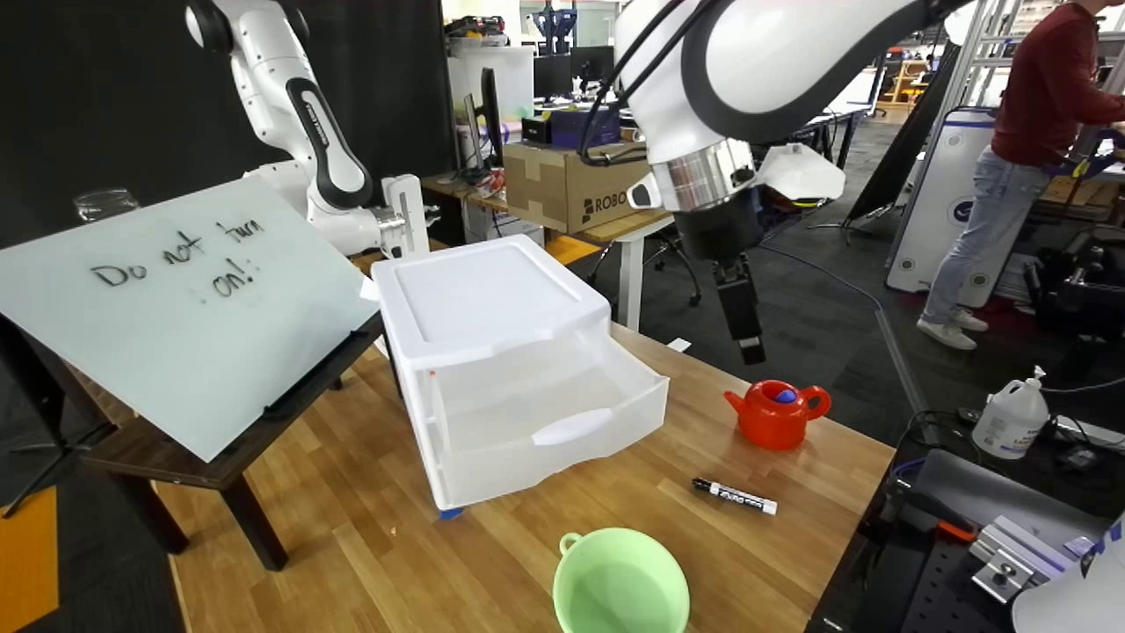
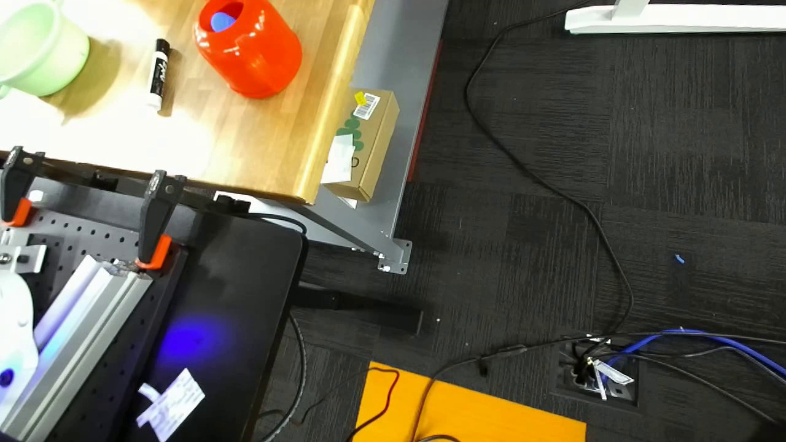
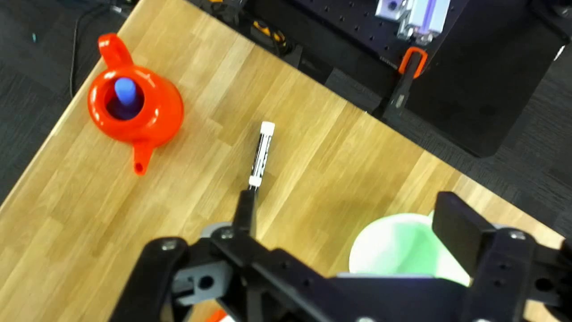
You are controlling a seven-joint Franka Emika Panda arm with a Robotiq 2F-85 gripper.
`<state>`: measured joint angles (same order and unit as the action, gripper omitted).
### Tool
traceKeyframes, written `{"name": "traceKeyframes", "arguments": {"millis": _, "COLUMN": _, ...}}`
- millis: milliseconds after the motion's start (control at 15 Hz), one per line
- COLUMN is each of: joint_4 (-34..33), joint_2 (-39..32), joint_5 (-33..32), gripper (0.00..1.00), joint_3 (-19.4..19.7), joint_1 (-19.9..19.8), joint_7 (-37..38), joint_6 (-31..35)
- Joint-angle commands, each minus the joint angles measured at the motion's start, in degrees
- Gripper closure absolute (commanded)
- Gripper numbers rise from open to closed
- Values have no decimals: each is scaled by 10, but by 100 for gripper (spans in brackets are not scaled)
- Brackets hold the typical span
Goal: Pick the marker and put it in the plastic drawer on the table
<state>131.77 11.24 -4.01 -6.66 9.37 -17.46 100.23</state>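
The marker (image 1: pixel 735 496) is a thin black-and-white stick lying on the wooden table (image 1: pixel 352 492). It also shows in an exterior view (image 2: pixel 158 75) and in the wrist view (image 3: pixel 261 154), where its dark end is partly hidden behind a fingertip. The white translucent plastic drawer unit (image 1: pixel 492 290) stands on the table with its tray (image 1: pixel 518 462) pulled out; I see nothing in the tray. My gripper (image 1: pixel 744 334) hangs above the table, higher than the marker and over the red teapot's side. In the wrist view the gripper (image 3: pixel 346 205) is open, with nothing between its fingers.
A red toy teapot (image 1: pixel 773 422) with a blue piece inside stands near the table edge beyond the marker. A green bowl (image 1: pixel 620 585) stands near the marker. A slanted whiteboard (image 1: pixel 193 308) with writing stands beside the drawer unit. Black clamps (image 2: pixel 158 215) sit along the neighbouring black surface.
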Motion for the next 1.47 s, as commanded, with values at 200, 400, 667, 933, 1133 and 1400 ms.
{"name": "traceKeyframes", "arguments": {"millis": 200, "joint_4": -7, "joint_2": 9, "joint_5": -4, "gripper": 0, "joint_3": 3, "joint_1": 8, "joint_7": -84, "joint_6": 87}}
{"name": "traceKeyframes", "arguments": {"millis": 400, "joint_4": -16, "joint_2": 1, "joint_5": -3, "gripper": 0, "joint_3": 1, "joint_1": 8, "joint_7": -70, "joint_6": 73}}
{"name": "traceKeyframes", "arguments": {"millis": 667, "joint_4": -13, "joint_2": 2, "joint_5": -2, "gripper": 0, "joint_3": 2, "joint_1": 8, "joint_7": -74, "joint_6": 77}}
{"name": "traceKeyframes", "arguments": {"millis": 933, "joint_4": 7, "joint_2": -1, "joint_5": -1, "gripper": 0, "joint_3": 12, "joint_1": -1, "joint_7": -71, "joint_6": 93}}
{"name": "traceKeyframes", "arguments": {"millis": 1133, "joint_4": 17, "joint_2": -19, "joint_5": 3, "gripper": 0, "joint_3": 25, "joint_1": -8, "joint_7": -79, "joint_6": 94}}
{"name": "traceKeyframes", "arguments": {"millis": 1400, "joint_4": 18, "joint_2": -60, "joint_5": 6, "gripper": 0, "joint_3": 33, "joint_1": -17, "joint_7": -86, "joint_6": 92}}
